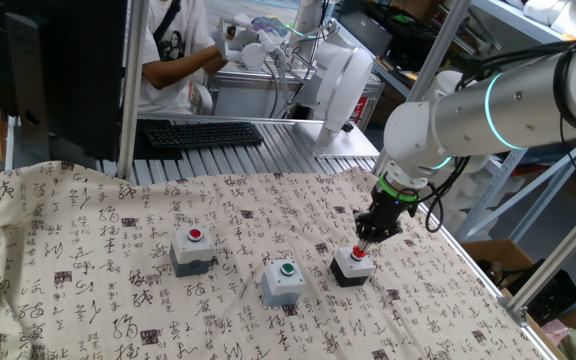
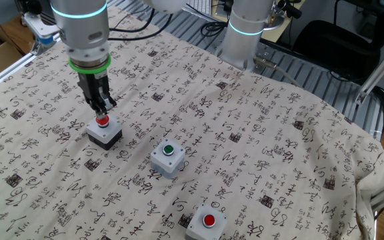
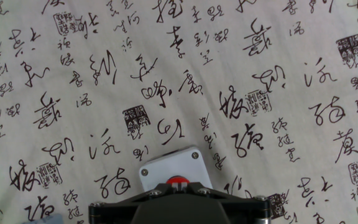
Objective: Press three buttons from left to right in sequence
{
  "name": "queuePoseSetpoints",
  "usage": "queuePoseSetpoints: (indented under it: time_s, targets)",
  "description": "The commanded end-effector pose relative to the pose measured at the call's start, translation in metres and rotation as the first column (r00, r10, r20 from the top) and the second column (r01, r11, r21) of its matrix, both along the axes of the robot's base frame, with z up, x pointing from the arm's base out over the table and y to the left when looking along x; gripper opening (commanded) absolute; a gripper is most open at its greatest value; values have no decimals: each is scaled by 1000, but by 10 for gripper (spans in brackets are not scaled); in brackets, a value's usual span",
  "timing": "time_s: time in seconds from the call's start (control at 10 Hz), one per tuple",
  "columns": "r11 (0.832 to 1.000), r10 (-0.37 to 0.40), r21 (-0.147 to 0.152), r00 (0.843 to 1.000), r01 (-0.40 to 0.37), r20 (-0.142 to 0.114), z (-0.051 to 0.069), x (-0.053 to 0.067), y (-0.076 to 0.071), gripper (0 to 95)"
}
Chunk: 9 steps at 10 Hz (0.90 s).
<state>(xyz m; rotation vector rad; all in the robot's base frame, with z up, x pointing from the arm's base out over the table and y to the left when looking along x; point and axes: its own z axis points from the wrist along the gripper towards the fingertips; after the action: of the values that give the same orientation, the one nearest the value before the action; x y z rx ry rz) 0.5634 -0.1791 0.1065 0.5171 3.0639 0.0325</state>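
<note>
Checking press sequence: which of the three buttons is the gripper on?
The black box with red cap, directly under the gripper; the two grey boxes sit apart, untouched.

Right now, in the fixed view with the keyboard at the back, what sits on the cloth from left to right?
Grey box with red cap → grey box with green cap → black box with red cap, with the arm's jaws right above it.

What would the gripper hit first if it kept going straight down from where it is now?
The gripper points down at the red cap of the black button box. It would meet that cap first; it may already be touching, since the views show no clear gap.
</note>
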Motion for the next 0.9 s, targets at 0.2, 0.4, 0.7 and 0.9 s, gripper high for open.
queuePoseSetpoints:
  time_s: [0.2, 0.4, 0.7, 0.9]
  targets:
    - [1000, 0, 3, 1000, 0, 11, 6, -1, 0, 0]
    - [1000, 0, 3, 1000, 0, 9, 7, -1, 0, 0]
    - [1000, 1, 9, 1000, -1, 15, 8, -1, 0, 0]
    - [1000, -1, 14, 1000, 1, 14, 11, -1, 0, 0]
